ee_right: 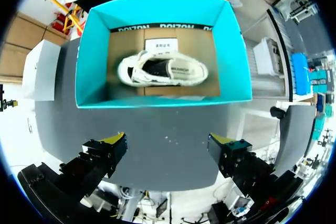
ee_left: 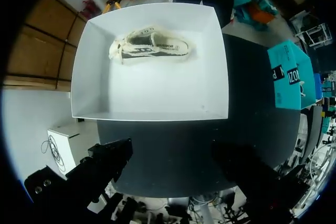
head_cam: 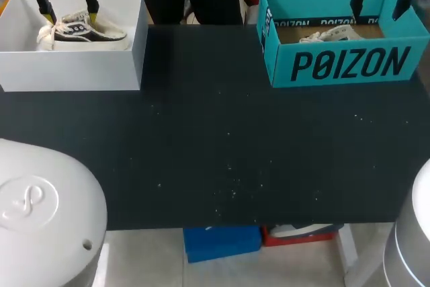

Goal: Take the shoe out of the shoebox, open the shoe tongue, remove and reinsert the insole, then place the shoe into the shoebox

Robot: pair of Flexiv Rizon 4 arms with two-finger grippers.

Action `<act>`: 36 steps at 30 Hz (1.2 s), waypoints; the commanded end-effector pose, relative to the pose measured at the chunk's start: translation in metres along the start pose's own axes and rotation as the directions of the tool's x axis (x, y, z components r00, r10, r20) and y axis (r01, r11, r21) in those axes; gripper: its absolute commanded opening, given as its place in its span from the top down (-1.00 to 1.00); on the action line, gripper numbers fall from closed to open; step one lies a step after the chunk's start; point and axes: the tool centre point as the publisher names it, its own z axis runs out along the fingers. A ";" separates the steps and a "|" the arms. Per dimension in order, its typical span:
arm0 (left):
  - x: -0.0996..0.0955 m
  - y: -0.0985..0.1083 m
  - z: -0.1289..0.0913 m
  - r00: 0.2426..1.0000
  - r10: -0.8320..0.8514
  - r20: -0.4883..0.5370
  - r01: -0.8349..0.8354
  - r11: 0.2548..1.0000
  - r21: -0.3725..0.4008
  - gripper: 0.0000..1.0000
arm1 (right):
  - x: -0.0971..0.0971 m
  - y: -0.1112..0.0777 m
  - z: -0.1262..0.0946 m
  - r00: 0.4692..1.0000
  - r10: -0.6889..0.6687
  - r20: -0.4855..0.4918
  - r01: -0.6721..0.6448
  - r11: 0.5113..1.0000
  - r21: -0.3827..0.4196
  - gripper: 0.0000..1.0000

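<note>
left tool (head_cam: 70,15) wide over white box (head_cam: 74,72), right tool (head_cam: 378,10) wide — over teal shoebox (head_cam: 349,65)

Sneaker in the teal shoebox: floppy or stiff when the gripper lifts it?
Likely light: a low canvas-looking sneaker. The upper probably sags if pinched; the sole should stay stiffer. Loose laces may snag the teal shoebox wall.

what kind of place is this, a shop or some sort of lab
Probably a robot lab or test bench, not a shop: a black table with the left gripper open over a white box holding a shoe, and the right gripper open over a teal box holding a second shoe.
</note>
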 end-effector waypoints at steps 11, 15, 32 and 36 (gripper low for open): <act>0.000 0.000 0.000 1.000 0.000 0.000 0.000 1.000 0.000 -1.00 | 0.000 0.000 0.000 1.000 0.000 0.000 0.000 1.000 0.000 -1.00; 0.000 0.000 0.000 1.000 0.000 0.000 0.000 1.000 0.000 -1.00 | 0.000 0.000 0.000 1.000 0.000 0.000 0.000 1.000 0.000 -1.00; -0.017 0.018 -0.006 0.397 0.896 0.197 -0.913 0.363 0.185 -1.00 | 0.000 0.000 0.000 1.000 0.000 0.000 0.000 1.000 0.000 -1.00; -0.017 0.018 -0.006 0.397 0.896 0.197 -0.913 0.363 0.185 -1.00 | 0.000 0.000 0.000 1.000 0.000 0.000 0.000 1.000 0.000 -1.00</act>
